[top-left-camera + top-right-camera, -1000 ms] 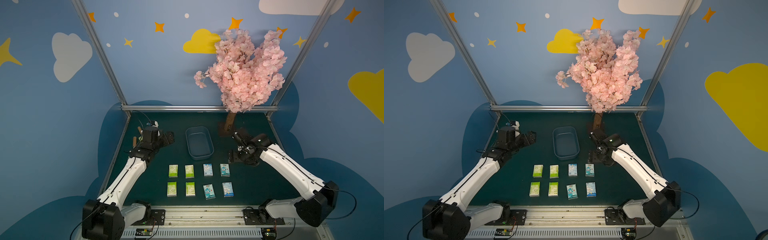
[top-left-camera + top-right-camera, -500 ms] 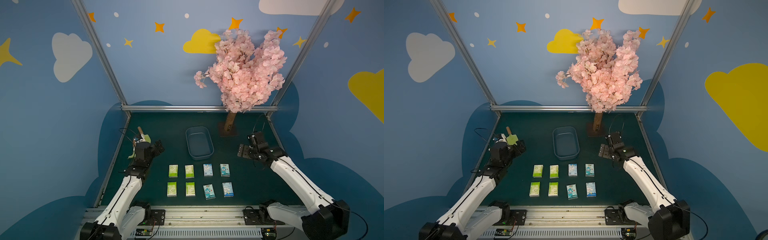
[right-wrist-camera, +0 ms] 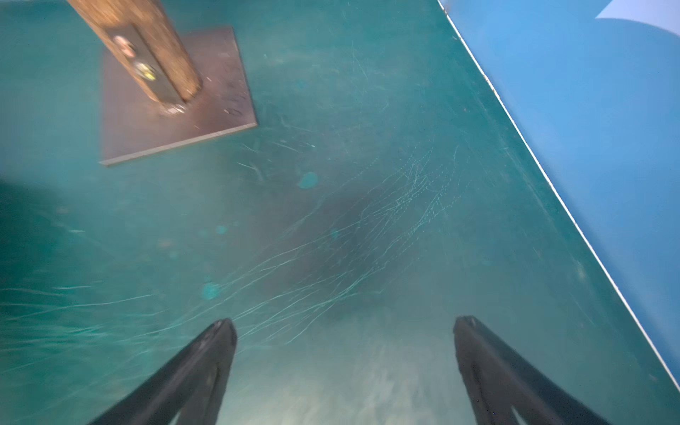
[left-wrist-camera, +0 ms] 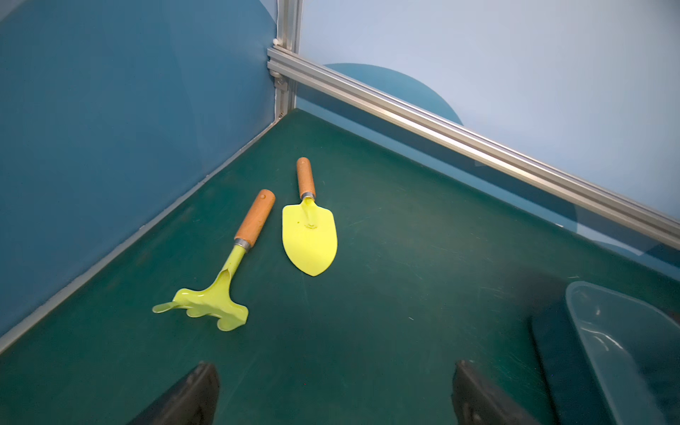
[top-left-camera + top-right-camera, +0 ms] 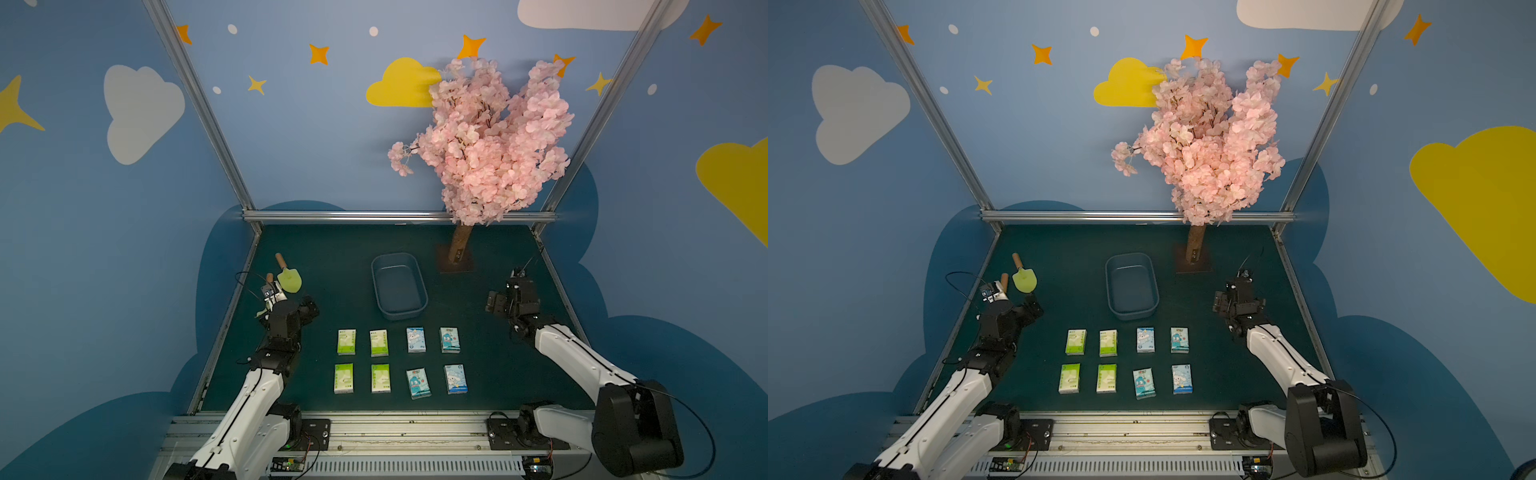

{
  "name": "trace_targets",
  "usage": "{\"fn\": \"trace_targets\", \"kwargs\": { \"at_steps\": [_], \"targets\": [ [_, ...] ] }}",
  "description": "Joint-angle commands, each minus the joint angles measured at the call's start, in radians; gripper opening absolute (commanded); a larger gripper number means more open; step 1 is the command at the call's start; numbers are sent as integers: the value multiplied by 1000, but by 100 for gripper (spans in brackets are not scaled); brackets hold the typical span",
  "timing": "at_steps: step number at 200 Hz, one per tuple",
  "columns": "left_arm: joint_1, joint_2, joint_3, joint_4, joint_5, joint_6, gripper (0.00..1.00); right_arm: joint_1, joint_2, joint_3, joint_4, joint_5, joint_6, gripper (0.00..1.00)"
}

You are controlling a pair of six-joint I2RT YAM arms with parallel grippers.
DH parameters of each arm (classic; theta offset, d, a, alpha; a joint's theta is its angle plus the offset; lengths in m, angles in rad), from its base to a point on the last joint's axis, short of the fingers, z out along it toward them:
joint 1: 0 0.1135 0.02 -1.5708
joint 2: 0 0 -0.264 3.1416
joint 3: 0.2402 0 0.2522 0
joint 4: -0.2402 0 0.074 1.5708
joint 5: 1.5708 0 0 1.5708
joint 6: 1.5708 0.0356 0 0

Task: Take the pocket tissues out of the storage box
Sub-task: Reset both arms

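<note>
Both top views: storage box empty on the counter, eight pocket tissues in two rows just nearer. I judge the task finished, so withdraw clear of the rows.

Left wrist: left end effector spread wide, empty, facing trowel and a rake half-hidden from above.

Right wrist: right end effector agape, empty, near the tree base.
</note>
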Motion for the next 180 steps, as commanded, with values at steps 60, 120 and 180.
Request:
{"fn": "trace_targets", "kwargs": {
  "at_steps": [60, 120, 180],
  "targets": [
    [28, -1, -26, 54, -77, 49, 100, -87, 101, -115, 497, -169, -215, 98],
    [91, -12, -32, 21, -32, 85, 100, -176, 242, -216, 806, -355, -181, 98],
    [136, 168, -58, 221, 32, 203, 100, -171, 221, -171, 673, -357, -208, 98]
  ]
}}
